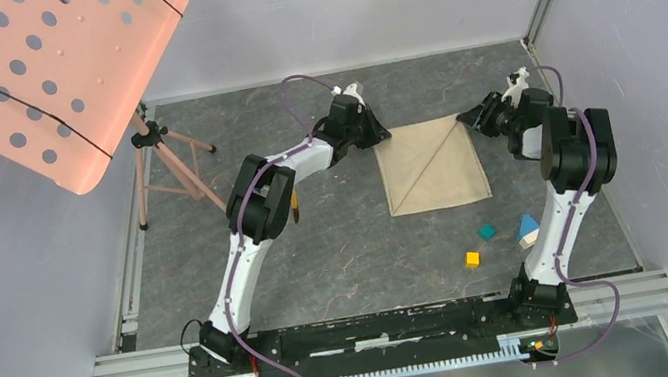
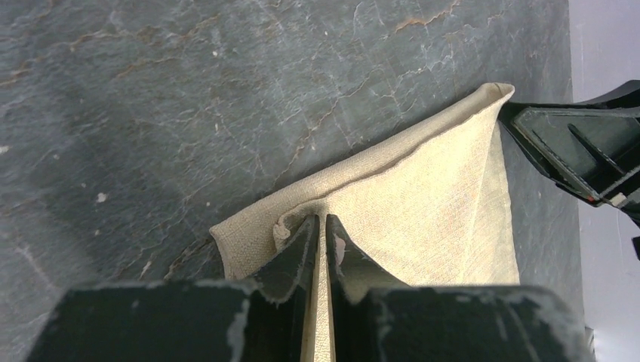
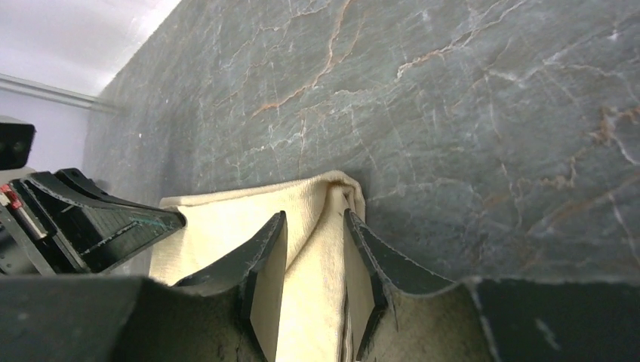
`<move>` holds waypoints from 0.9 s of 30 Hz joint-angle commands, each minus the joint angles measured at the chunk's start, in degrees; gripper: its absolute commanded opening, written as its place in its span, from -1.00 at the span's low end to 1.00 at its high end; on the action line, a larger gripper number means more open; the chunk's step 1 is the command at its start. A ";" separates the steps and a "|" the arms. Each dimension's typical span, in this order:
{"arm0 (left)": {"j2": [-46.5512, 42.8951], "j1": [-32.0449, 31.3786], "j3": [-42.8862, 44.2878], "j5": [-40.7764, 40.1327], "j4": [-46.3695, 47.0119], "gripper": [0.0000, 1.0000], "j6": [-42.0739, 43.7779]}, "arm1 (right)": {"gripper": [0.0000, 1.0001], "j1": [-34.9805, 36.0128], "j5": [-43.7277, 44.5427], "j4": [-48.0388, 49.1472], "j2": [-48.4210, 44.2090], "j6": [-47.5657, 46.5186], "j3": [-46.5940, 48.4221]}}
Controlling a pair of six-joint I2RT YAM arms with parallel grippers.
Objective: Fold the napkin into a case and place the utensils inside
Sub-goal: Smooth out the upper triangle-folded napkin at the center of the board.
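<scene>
The beige napkin (image 1: pixel 433 168) lies flat on the dark stone table with a diagonal crease across it. My left gripper (image 1: pixel 380 134) is at its far left corner; in the left wrist view the gripper (image 2: pixel 320 219) is shut, with a pinch of the napkin (image 2: pixel 423 204) between the tips. My right gripper (image 1: pixel 472 116) is at the far right corner. In the right wrist view its fingers (image 3: pixel 315 215) stand apart, open, with a raised fold of the napkin (image 3: pixel 219 226) between them. A yellow utensil is partly in view under my left arm.
A yellow cube (image 1: pixel 472 259), a teal cube (image 1: pixel 487 232) and a blue and white block (image 1: pixel 527 229) lie near the right arm's base. A pink perforated board (image 1: pixel 38 73) on a tripod (image 1: pixel 159 165) stands at the far left. Walls close in on both sides.
</scene>
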 commanded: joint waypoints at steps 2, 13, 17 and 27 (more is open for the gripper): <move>-5.18 0.48 -2.59 -0.06 -1.98 -0.71 5.50 | -0.20 -0.31 3.84 -3.24 -10.04 -6.12 -3.18; -4.56 0.43 -1.60 1.13 -2.54 -0.67 5.19 | -0.29 4.57 0.76 3.80 -5.45 -0.51 -0.40; -4.49 0.46 -1.87 0.43 -3.43 -0.68 4.99 | -0.31 4.52 2.10 5.33 -2.41 1.47 0.52; -3.91 0.54 -1.85 0.22 -4.69 -0.70 5.04 | -0.31 3.88 7.96 0.46 3.91 1.19 5.09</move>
